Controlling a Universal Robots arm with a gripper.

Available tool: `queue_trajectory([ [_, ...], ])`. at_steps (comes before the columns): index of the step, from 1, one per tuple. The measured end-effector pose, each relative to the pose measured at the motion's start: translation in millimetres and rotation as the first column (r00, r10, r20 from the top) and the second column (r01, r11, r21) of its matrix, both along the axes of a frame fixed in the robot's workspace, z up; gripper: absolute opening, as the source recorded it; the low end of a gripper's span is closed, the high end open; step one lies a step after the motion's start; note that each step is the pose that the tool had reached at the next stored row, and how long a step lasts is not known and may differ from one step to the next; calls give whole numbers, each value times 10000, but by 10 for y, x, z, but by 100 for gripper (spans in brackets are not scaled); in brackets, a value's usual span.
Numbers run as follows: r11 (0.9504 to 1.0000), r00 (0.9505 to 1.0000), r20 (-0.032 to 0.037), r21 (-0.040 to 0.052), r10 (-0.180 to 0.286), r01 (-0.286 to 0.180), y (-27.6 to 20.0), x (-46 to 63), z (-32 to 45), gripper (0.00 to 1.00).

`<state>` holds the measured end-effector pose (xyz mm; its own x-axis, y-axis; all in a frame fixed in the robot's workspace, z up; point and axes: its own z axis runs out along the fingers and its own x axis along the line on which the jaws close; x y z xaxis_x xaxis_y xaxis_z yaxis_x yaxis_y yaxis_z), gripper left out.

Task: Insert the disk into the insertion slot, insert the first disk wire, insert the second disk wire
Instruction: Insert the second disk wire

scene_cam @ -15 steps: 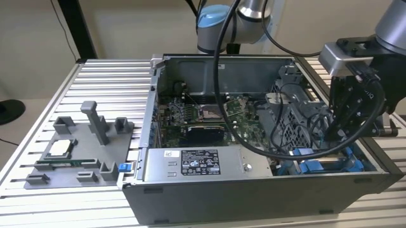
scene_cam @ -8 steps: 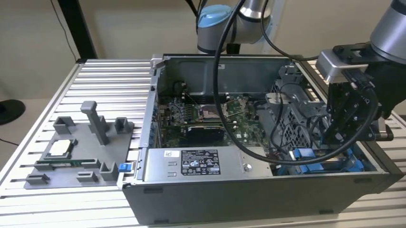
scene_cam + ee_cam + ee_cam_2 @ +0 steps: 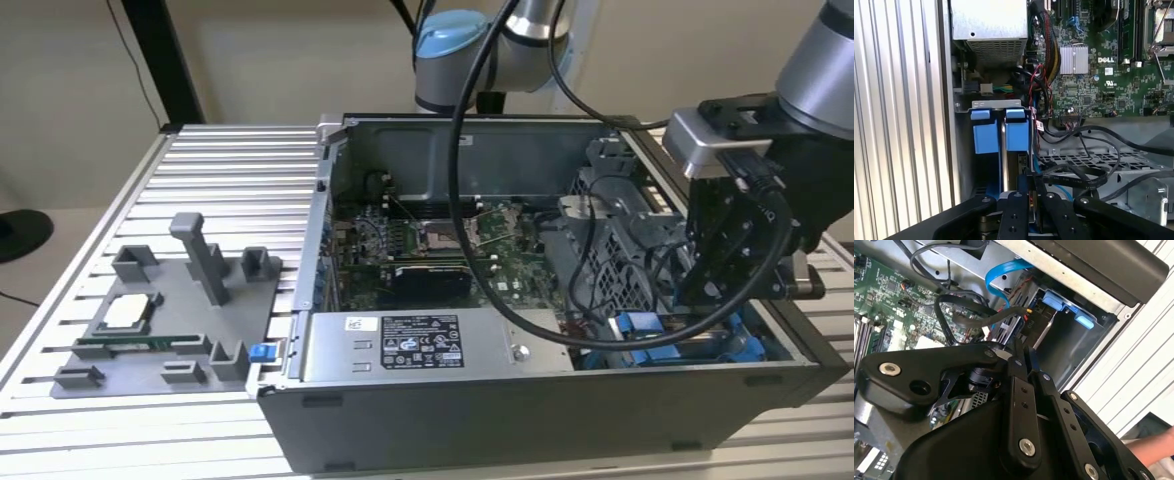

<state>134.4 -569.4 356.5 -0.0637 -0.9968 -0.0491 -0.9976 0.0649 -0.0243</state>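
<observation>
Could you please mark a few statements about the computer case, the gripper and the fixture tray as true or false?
1. The gripper is down inside the computer case, at the corner with the blue plastic tabs. True.
2. The computer case's side panel is on. False: the case is open and the motherboard is exposed.
3. The grey fixture tray sits outside the case, on the exterior view's left. True.
4. The silver power-supply box lies on the fixture tray. False: it sits inside the case along its near wall.
5. A blue ribbon cable runs near the drive bay. True.
</observation>
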Motion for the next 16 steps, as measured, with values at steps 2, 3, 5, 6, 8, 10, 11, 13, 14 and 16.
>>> queue_trajectory([
  [2,10000,10000,3,7,1,-1,0,4,-10,0],
  [3,10000,10000,8,13,1,-1,0,6,-17,0],
  [5,10000,10000,31,21,-1,1,0,9,-33,0],
  [6,10000,10000,55,29,0,0,0,12,-41,0],
  [8,10000,9999,149,33,7,-8,1,16,-51,0],
  [10,10000,9997,246,35,39,-40,0,16,-59,0],
  [11,10000,9996,279,35,49,-50,0,16,-63,0],
  [13,10000,9996,290,33,58,-59,0,16,-66,0],
  [14,10000,9996,291,35,60,-61,0,15,-69,0],
  [16,10000,9996,291,36,61,-62,0,13,-76,0],
])
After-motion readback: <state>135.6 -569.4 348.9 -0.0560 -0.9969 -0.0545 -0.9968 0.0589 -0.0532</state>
